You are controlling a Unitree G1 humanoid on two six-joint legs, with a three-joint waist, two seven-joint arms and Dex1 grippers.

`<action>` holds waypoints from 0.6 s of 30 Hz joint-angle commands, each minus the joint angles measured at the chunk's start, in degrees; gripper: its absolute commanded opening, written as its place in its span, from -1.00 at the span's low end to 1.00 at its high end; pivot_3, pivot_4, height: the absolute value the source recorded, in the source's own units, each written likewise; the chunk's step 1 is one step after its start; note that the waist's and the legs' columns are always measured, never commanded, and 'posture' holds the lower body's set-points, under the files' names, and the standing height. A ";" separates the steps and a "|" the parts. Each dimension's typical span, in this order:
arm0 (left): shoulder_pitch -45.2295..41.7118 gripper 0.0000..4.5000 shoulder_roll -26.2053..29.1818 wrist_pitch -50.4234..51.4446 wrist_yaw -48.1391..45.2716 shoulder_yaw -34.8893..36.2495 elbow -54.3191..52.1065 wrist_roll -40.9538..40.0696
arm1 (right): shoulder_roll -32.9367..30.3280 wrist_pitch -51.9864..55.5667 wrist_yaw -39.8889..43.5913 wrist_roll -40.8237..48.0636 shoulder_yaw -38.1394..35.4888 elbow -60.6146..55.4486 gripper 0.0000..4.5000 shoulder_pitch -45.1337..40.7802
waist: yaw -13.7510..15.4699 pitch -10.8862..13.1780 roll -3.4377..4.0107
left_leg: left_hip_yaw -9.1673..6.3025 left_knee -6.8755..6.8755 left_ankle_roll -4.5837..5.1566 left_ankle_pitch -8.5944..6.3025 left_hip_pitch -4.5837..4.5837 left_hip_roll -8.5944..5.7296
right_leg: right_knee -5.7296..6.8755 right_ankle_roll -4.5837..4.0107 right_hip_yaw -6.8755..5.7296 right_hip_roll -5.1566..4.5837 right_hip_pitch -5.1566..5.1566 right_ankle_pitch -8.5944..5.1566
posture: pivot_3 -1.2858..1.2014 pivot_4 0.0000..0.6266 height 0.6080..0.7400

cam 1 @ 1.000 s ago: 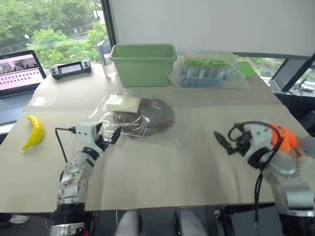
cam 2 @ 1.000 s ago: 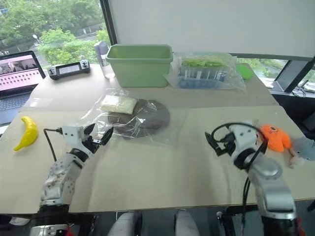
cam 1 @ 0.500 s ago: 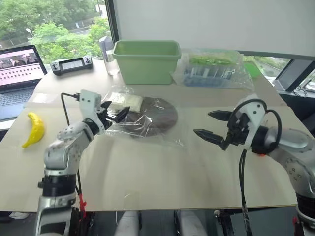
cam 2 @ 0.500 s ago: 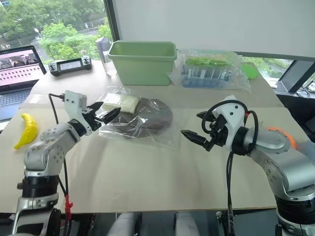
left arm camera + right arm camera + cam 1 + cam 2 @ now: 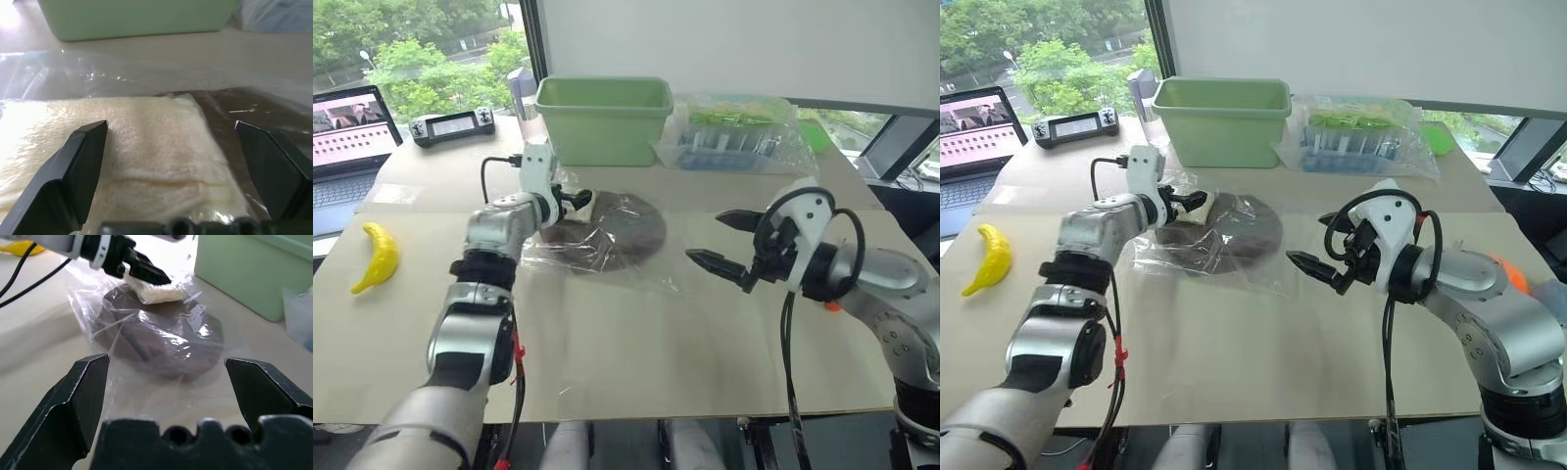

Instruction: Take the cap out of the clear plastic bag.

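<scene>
The cap [image 5: 625,231], dark brown and round, lies flat near the middle of the desk [image 5: 636,352], inside the clear plastic bag [image 5: 651,269], whose wrinkled glossy film spreads wider than the cap on all sides. A small off-white cloth bundle [image 5: 137,147] sits in the same film at the cap's far left edge, overlapping its rim. The left gripper [image 5: 576,201] is stretched forward from the left arm, pointing nearly level and slightly down, and its jaws stand wide just over the bundle; in the left wrist view the two black fingers [image 5: 80,161] straddle the cloth with nothing pinched between them, and whether they touch the film cannot be told. The right gripper [image 5: 722,242] hangs above the desk to the right of the bag, clear of the film, its arm bent and the wrist turned so that it points left toward the cap; its jaws are also spread wide and empty. Behind the bag stands a light green tub [image 5: 602,117], and to its right a second clear bag [image 5: 734,137] holding green and blue things. A yellow banana [image 5: 378,257] lies at the desk's left side, well apart from the bag, with a laptop [image 5: 347,132] and a small grey controller [image 5: 450,125] at the far left corner.
</scene>
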 commanded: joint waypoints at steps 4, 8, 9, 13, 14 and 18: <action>1.12 0.76 -3.40 -9.35 1.16 1.82 13.00 2.87 | -0.56 -0.80 -2.50 -0.71 -2.86 -2.54 1.00 0.00 | 0.13 -0.01 0.01 | 0.01 0.04 -0.01 0.00 0.17 -0.04 | 0.08 0.03 0.00 -0.05 0.17 0.01 | 0.03 -0.52 0.95; 0.96 0.25 -3.86 -11.25 2.17 3.35 14.60 3.51 | -0.76 -1.08 -3.34 -1.25 -3.10 -2.43 1.00 -0.19 | 0.12 -0.02 0.02 | 0.03 0.13 -0.01 0.00 0.24 -0.06 | 0.10 0.11 0.00 -0.11 0.25 0.06 | 0.03 -0.52 0.95; 0.92 0.10 -3.78 -12.25 2.70 3.96 14.82 3.49 | -0.82 -1.08 -3.49 -1.43 -2.97 -2.25 1.00 -0.32 | 0.11 -0.02 0.02 | 0.04 0.15 -0.01 0.00 0.26 -0.08 | 0.10 0.13 0.00 -0.13 0.29 0.08 | 0.03 -0.52 0.95; 0.83 -0.52 -3.13 -15.98 4.41 3.27 15.29 6.00 | -1.59 -1.60 -3.43 -3.37 -2.33 -1.49 1.00 0.04 | 0.14 -0.03 0.02 | 0.03 0.16 -0.01 0.00 0.25 -0.13 | 0.11 0.16 0.00 -0.18 0.28 0.09 | 0.03 -0.52 0.95; 0.76 -0.66 -3.12 -16.38 4.85 3.53 15.43 6.07 | -1.53 -1.68 -3.43 -3.54 -2.42 -1.39 1.00 0.05 | 0.15 -0.03 0.02 | 0.03 0.16 -0.01 0.01 0.24 -0.13 | 0.11 0.16 0.00 -0.18 0.27 0.09 | 0.03 -0.52 0.95; -0.77 -0.97 -1.55 -21.86 10.63 4.93 13.97 6.90 | -1.27 -2.03 -3.31 -3.85 -2.75 -0.86 1.00 -0.54 | -0.15 -0.02 0.02 | 0.04 0.15 -0.01 0.01 0.24 -0.13 | 0.12 0.16 0.03 -0.16 0.23 0.10 | 0.03 -0.52 0.95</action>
